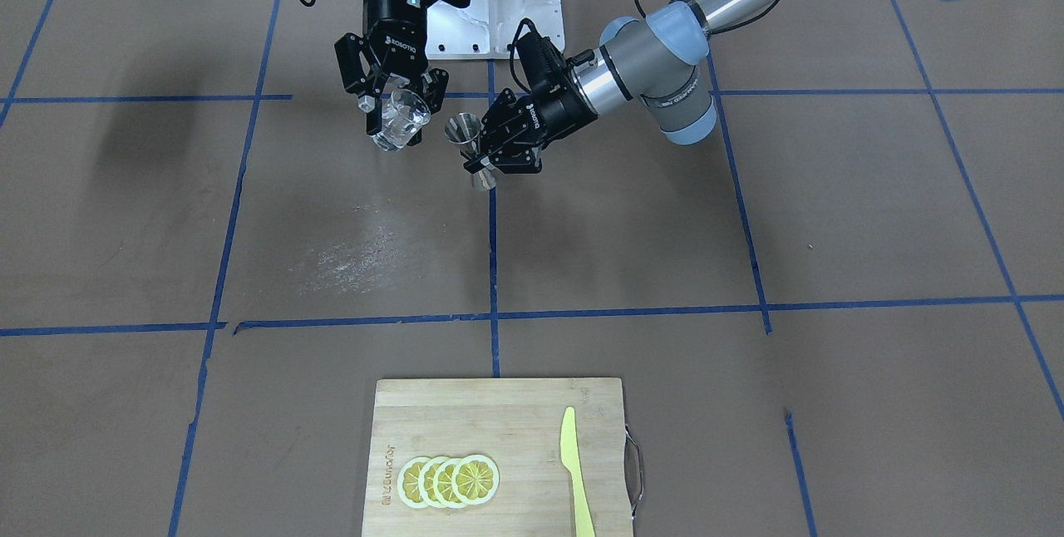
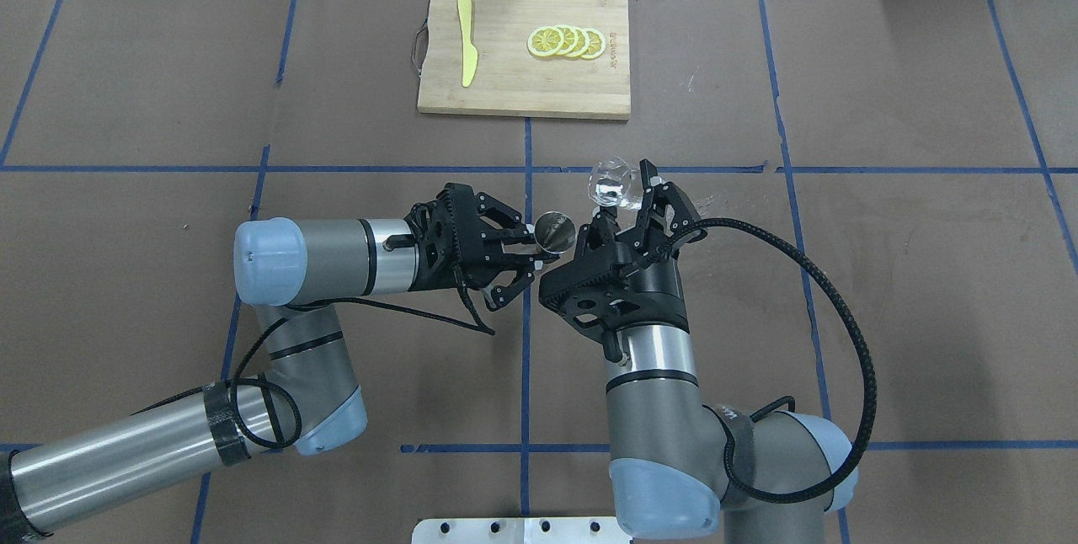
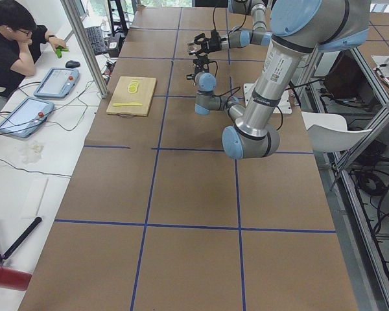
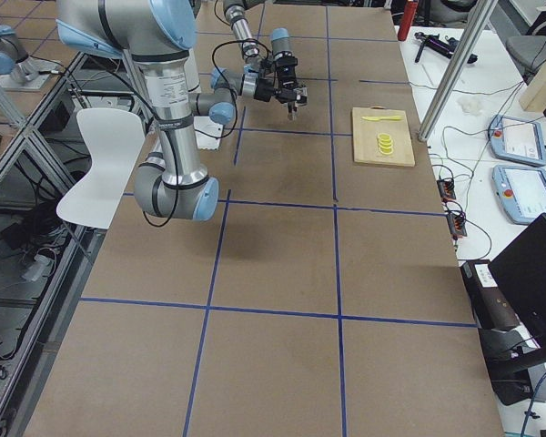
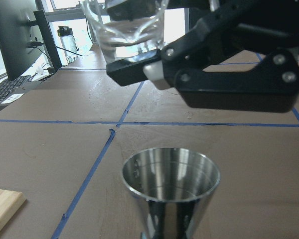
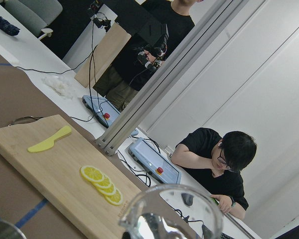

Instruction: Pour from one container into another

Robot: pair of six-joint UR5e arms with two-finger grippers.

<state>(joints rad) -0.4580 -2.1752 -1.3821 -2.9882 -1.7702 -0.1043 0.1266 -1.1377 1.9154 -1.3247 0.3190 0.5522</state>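
Two arms are up off the surface, meeting over its middle, a bit toward the robot-side edge. The right fingers (image 5: 229, 84) are clamped on the small clear glass cup (image 1: 399, 123), and the left fingers (image 2: 509, 226) are pinched around the narrow middle of the steel jigger (image 1: 470, 150), holding it mouth-up. So pickup looks done and this reads as the line-up just ahead of the pour.

Cup and jigger are near each other, not touching. From the left wrist view the cup sits higher than the jigger's mouth and off to one side, so it isn't over the opening yet. It looks tipped a bit in the front view; can't tell if there's any liquid in it.

How the robot should probably play it: get the cup's rim over the middle of that mouth first, then roll the right wrist slowly. The opening is small, so a fast tip would likely send the stream over the edge. The left arm just needs to hold the jigger level. Bringing the lip down close helps too, but no bumping, since a knock could twist the jigger in that grip.

The cutting board (image 1: 499, 421) with lemon slices (image 1: 449, 480) and a yellow knife (image 1: 575, 470) sits by the operator-side edge, well apart.
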